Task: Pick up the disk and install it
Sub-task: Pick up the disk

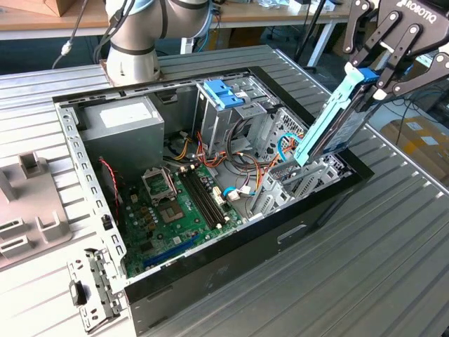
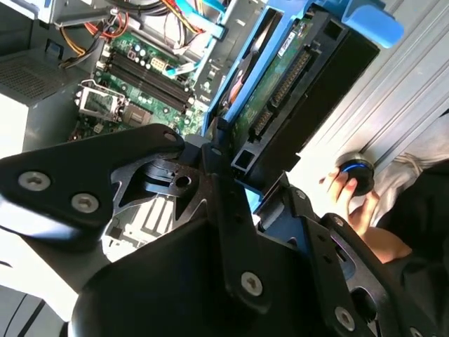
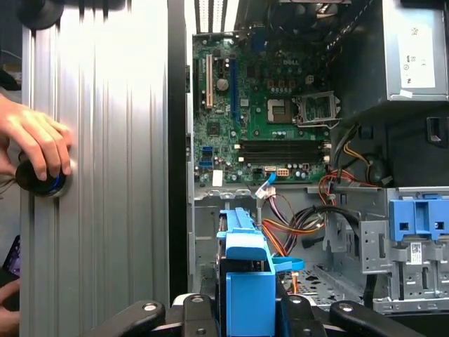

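Exterior view: tool [image 1: 373, 81] was clamped on the disk [image 1: 335, 123], held tilted over the case [image 1: 280, 246] edge on the exterior view's right, lower end near the cage [image 1: 295, 184], open air above.

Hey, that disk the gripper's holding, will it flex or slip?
Probably stiff: the disk hangs tilted from the gripper without sagging. Its smooth blue plastic bracket may be slippery. The exposed circuit board in the second wrist view looks fragile.
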`<action>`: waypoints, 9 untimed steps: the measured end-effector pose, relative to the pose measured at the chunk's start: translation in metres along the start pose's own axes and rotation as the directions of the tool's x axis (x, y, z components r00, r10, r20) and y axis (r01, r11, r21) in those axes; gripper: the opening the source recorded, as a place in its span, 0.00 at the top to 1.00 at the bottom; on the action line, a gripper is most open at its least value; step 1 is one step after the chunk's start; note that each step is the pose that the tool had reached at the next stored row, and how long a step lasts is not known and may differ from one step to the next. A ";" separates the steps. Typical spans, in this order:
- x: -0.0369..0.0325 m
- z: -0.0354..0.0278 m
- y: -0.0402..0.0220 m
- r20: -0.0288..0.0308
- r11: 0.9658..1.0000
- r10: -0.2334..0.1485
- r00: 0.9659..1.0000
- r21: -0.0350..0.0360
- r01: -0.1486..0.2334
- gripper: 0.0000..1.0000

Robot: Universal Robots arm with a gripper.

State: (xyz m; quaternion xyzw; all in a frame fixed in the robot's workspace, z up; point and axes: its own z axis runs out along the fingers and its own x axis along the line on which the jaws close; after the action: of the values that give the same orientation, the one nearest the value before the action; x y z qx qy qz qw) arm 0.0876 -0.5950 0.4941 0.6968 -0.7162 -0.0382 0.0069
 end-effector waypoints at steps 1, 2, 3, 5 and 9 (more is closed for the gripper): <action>0.0001 -0.0001 -0.0039 0.000 1.000 0.000 1.000 -0.001 0.000 0.64; 0.0001 -0.0003 -0.0076 0.000 1.000 0.000 1.000 -0.001 0.000 0.64; 0.0001 -0.0004 -0.0098 0.000 1.000 0.000 1.000 -0.001 0.000 0.64; 0.0001 -0.0004 -0.0137 0.000 1.000 0.000 1.000 -0.002 0.000 0.64; -0.0001 -0.0006 -0.0215 0.000 1.000 0.000 1.000 -0.002 0.000 0.64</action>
State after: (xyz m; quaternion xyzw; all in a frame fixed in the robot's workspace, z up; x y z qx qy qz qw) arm 0.1091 -0.5955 0.4934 0.6968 -0.7162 -0.0391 0.0077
